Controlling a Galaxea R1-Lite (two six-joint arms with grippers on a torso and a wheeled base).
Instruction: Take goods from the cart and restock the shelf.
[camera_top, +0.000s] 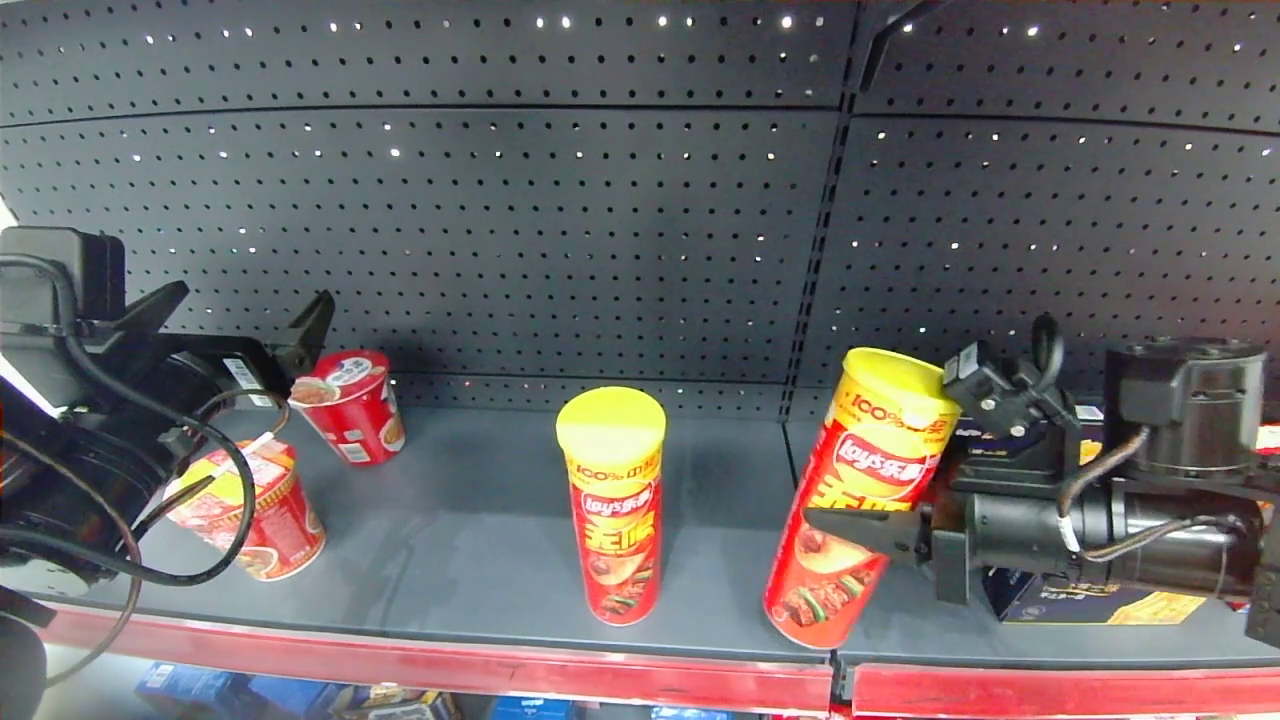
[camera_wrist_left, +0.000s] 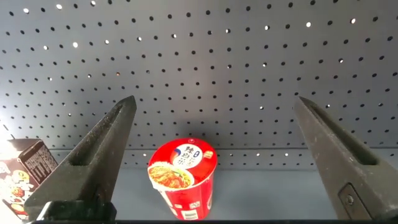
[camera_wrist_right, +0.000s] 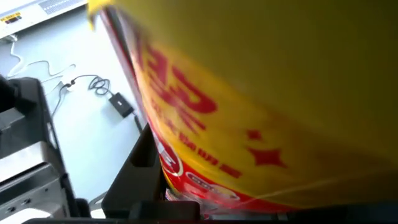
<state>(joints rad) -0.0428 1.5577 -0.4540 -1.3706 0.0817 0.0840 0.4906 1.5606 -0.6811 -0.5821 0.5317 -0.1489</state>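
Shelf (camera_top: 470, 540) with tilted chip can (camera_top: 880, 450)

Head view, 8 o'clock: noodle cup (camera_top: 288, 530) partly behind cables (camera_top: 180, 581). 4 o'clock: box (camera_top: 1120, 606) mostly hidden by rt arm (camera_top: 1130, 540). Rt wrist view: chip can (camera_wrist_right: 261, 112) blurred, cut off at edges.

Left arm (camera_top: 90, 420) enters at frame left; left gripper (camera_wrist_left: 214, 106) fingers spread wide. Right arm (camera_top: 1130, 540) lies horizontal at lower right, pointing frame-left; right gripper (camera_top: 848, 512) clamped on chips can (camera_top: 885, 450), near finger across its front.
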